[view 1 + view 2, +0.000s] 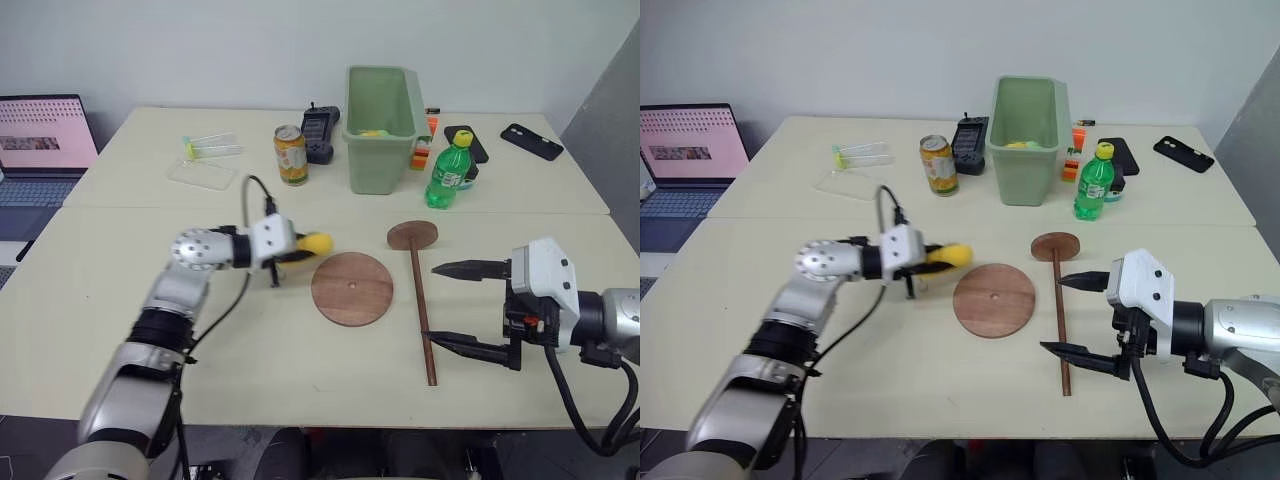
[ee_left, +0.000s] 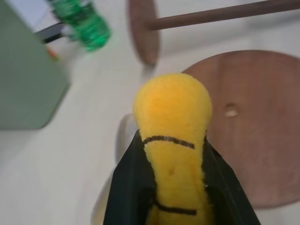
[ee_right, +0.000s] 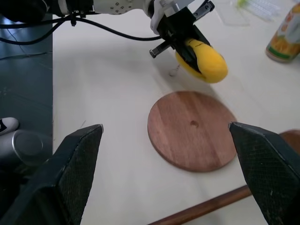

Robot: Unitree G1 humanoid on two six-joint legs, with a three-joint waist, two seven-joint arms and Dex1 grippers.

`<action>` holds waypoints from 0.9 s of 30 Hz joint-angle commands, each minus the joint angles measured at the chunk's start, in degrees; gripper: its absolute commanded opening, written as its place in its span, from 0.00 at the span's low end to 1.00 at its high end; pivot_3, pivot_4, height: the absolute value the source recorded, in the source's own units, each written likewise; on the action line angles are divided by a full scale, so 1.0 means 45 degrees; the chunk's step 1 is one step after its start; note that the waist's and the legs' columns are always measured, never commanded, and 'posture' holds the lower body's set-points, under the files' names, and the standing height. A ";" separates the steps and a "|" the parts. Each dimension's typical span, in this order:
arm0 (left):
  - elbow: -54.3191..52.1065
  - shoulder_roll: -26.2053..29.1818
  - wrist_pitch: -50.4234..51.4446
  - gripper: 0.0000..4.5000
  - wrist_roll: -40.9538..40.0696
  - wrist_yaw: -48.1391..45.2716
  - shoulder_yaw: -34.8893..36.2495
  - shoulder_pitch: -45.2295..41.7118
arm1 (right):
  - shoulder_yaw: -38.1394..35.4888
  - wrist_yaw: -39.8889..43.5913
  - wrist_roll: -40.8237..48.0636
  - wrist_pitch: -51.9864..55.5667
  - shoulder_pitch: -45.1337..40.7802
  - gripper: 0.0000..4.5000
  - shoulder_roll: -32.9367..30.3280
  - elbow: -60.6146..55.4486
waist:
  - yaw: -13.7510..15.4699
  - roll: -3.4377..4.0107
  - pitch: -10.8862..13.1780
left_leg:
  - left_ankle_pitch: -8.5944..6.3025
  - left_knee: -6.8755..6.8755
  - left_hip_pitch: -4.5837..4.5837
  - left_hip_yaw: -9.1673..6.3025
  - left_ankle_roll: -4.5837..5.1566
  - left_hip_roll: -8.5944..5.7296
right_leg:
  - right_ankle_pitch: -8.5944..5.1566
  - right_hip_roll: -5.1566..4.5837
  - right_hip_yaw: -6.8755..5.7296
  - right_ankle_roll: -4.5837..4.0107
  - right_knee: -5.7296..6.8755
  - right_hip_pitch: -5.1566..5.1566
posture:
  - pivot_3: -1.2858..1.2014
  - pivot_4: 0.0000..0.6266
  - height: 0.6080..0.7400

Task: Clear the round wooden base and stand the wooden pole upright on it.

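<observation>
Pale tabletop (image 1: 120, 320) spreads in front of me, with a laptop (image 1: 40, 150) at its far left edge and a green bin (image 1: 380, 125), a can (image 1: 291, 155) and a green bottle (image 1: 449, 172) along the back. Nearer to me lies the round wooden base (image 1: 351, 288), flat and now bare, its small hole free. Just beside it, on my right, the wooden pole (image 1: 421, 305) lies flat on the tabletop, its fixed disc pointing away from me.

My left jaws (image 1: 300, 250) are clenched on a yellow plush toy (image 1: 314, 243) and hold it just off the edge of the base. My right jaws (image 1: 470, 308) stand wide apart and hold nothing; the pole is close to them.

What can go wrong, I think, is this — the toy is soft, so it may slip out and drop back on the base. If I let it go too near, it can roll onto the base again. The pole is thin and lies flat: my right jaws may push it away instead of taking it, or knock the base out of its place — then standing the pole becomes harder.
</observation>
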 commanded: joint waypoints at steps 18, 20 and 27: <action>0.4373 0.1952 0.2081 0.05 0.0898 0.8291 0.3749 0.0754 | 0.5008 0.1282 -0.2624 -0.1030 -0.5626 1.00 0.3705 0.3068 | 0.0203 -0.0030 0.0003 | 0.0005 0.0031 -0.0124 -0.0026 -0.0009 -0.0034 | 0.0001 -0.0062 -0.0028 0.0003 0.0046 -0.0123 | 0.52 0.24 1.00; 0.4340 0.1841 0.2357 0.21 0.0814 0.8607 0.3858 0.0679 | 0.4914 0.1316 -0.2628 -0.0969 -0.5630 1.00 0.3732 0.3049 | 0.0201 -0.0030 0.0003 | 0.0005 0.0031 -0.0123 -0.0027 -0.0009 -0.0034 | 0.0001 -0.0064 -0.0029 0.0003 0.0048 -0.0124 | 0.52 0.24 1.00; 0.3822 0.1656 0.2791 0.50 0.0581 0.9001 0.3997 0.0752 | 0.4644 0.1466 -0.2386 -0.0700 -0.5729 1.00 0.3615 0.2870 | 0.0154 -0.0031 0.0003 | 0.0005 0.0031 -0.0123 -0.0025 -0.0009 -0.0027 | 0.0001 -0.0064 -0.0025 0.0003 0.0054 -0.0129 | 0.52 0.24 1.00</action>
